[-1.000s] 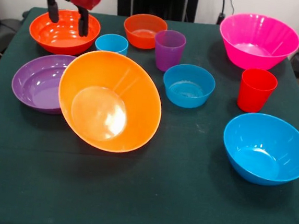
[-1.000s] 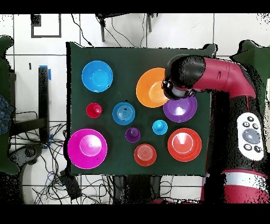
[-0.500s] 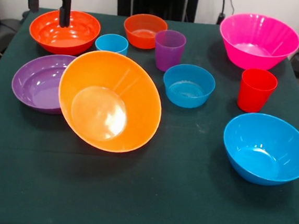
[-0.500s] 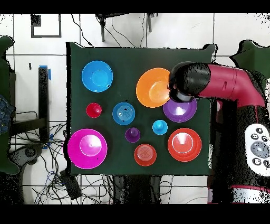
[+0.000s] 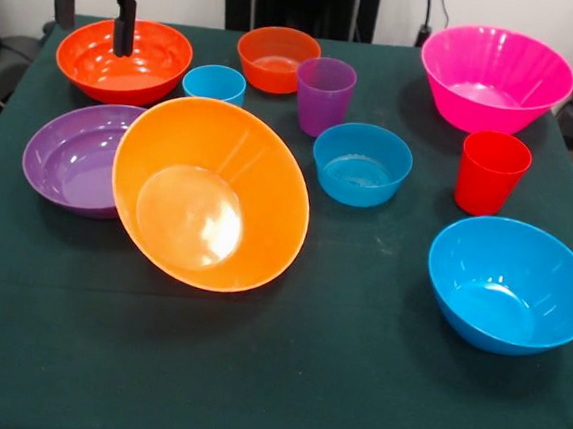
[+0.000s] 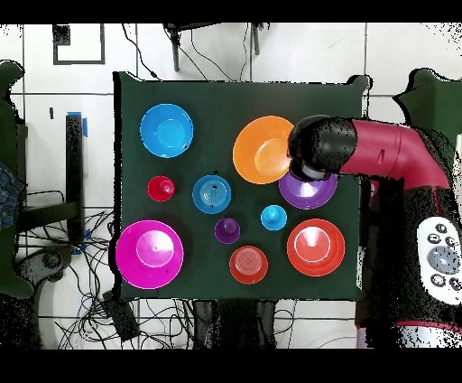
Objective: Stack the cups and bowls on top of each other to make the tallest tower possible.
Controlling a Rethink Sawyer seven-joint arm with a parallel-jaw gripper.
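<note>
A: Gripper (image 5: 87,14) has barely shifted since half a second ago, jaws spread and empty, over the purple bowl.
B: Tower?
A: None. Large orange bowl (image 5: 211,195) tilts against the purple bowl (image 5: 71,156) on the tabletop (image 5: 282,375).

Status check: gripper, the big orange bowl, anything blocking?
Gripper open, empty, raised at the table edge. Large orange bowl tilted against the purple bowl. Nothing stacked yet; no obstruction.

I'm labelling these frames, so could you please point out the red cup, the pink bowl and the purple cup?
red cup (image 5: 491,172), front view, on its side wall.
pink bowl (image 5: 495,77), front view, on its inner wall.
purple cup (image 5: 324,97), front view, on its side wall.
</note>
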